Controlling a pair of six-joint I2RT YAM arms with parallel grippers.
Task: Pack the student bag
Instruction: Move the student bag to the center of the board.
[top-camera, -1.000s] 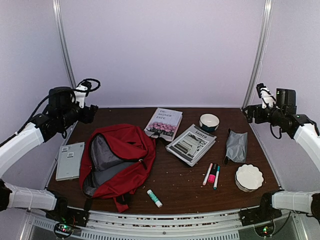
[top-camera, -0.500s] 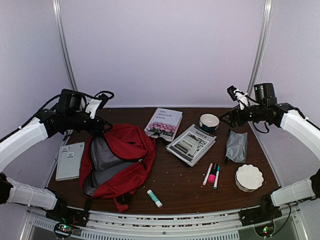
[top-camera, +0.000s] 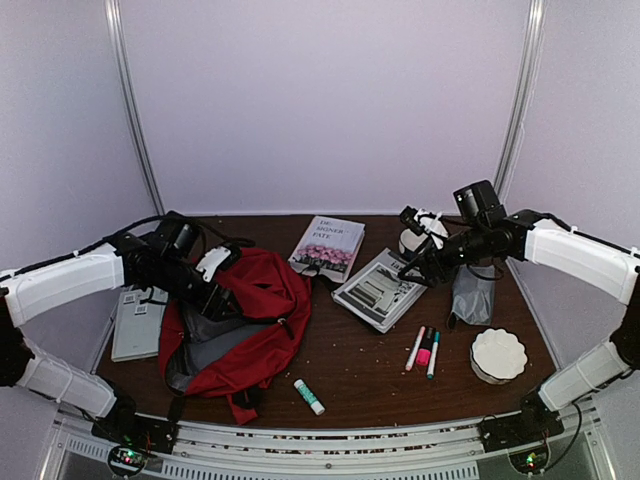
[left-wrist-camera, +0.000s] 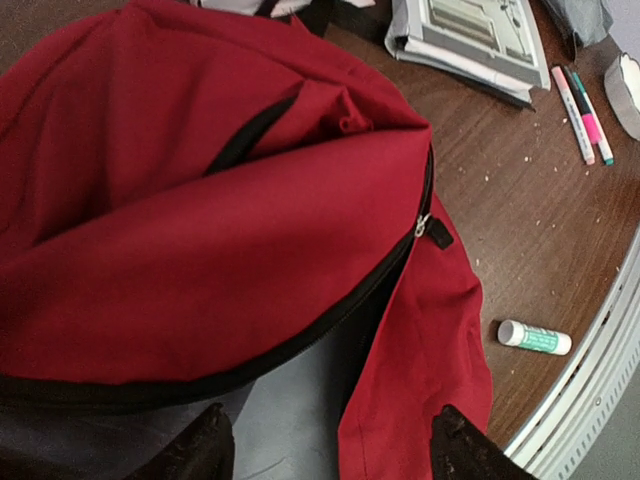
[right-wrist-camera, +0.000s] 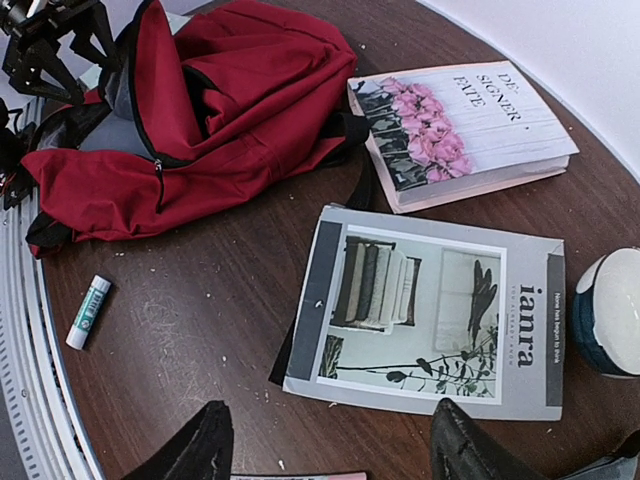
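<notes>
Student bag (top-camera: 255, 295) lies left on tabletop (top-camera: 350, 375), mouth open, long axis near-to-far. Left end effector (left-wrist-camera: 325, 452) directly above the mouth, fingers spread, empty. Right end effector (right-wrist-camera: 325, 452), likewise empty, hovers over magazine (right-wrist-camera: 430, 310), well apart.

From the left wrist you get only part of the backpack (left-wrist-camera: 200, 250), cut off top and left. From the right wrist, the bowl (right-wrist-camera: 615, 310) is clipped at the edge.
</notes>
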